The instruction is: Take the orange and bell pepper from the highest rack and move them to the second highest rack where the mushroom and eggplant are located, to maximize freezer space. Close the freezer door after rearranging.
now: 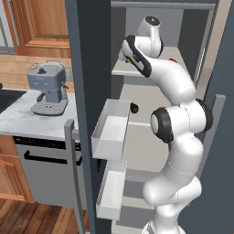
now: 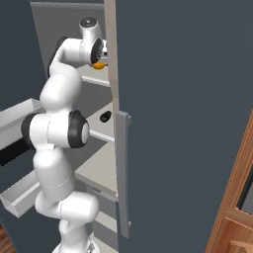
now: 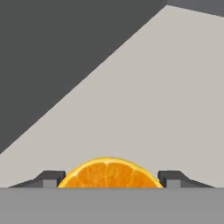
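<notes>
Right up against the hand camera I have the orange (image 3: 108, 173), cut face toward the lens, sitting between the two fingertips (image 3: 51, 178) of my gripper (image 3: 109, 179). The tips stand wide apart, one at each flank of the fruit; whether they are pressing on it I cannot tell. Beyond it, pale shelf floor runs to a dark wall. From the right base view the orange (image 2: 99, 64) peeks out at the hand, up on the top rack (image 2: 96, 80). A small dark item (image 2: 105, 117) lies on the rack below. No readable writing anywhere.
</notes>
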You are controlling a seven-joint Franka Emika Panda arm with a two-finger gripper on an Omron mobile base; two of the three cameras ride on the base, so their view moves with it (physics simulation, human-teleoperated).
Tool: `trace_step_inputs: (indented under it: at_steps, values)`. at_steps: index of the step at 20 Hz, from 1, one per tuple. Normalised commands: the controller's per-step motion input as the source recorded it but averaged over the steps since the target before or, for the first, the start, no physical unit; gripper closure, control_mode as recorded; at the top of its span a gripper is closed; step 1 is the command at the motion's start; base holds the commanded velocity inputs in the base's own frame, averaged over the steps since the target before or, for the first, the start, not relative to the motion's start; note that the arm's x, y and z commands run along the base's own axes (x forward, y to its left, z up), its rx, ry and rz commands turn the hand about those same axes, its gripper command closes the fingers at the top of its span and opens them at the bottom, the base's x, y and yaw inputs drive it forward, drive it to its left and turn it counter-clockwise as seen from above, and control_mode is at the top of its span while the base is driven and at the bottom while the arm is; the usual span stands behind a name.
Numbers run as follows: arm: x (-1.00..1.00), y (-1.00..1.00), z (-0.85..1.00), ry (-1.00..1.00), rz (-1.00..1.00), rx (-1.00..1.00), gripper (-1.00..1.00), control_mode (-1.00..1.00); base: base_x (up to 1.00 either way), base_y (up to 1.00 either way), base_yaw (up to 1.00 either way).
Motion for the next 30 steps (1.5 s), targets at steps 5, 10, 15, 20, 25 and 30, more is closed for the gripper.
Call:
trace_step_inputs:
  at_steps: [5, 10, 15, 20, 25, 30]
  values:
    - [0.0, 0.01, -0.1, -0.02, 0.0, -0.04, 1.0, -1.0, 0.0, 0.0, 0.0]
    - [-0.5, 0.0, -0.11, -0.29, 0.0, 0.0, 1.0, -1.0, 0.0, 0.0, 0.0]
    - [-0.96, 0.0, -0.05, -0.22, -0.02, 0.0, 1.0, -1.0, 0.0, 0.0, 0.0]
    - [-1.0, -0.02, -0.02, -0.25, -0.02, 0.0, 1.0, -1.0, 0.0, 0.0, 0.0]
    - [-1.0, -0.1, 0.0, -0.06, -0.06, 0.07, 1.0, -1.0, 0.0, 0.0, 0.0]
    - [-1.0, -0.13, -0.04, 0.0, -0.06, 0.1, 1.0, -1.0, 0.0, 0.0, 0.0]
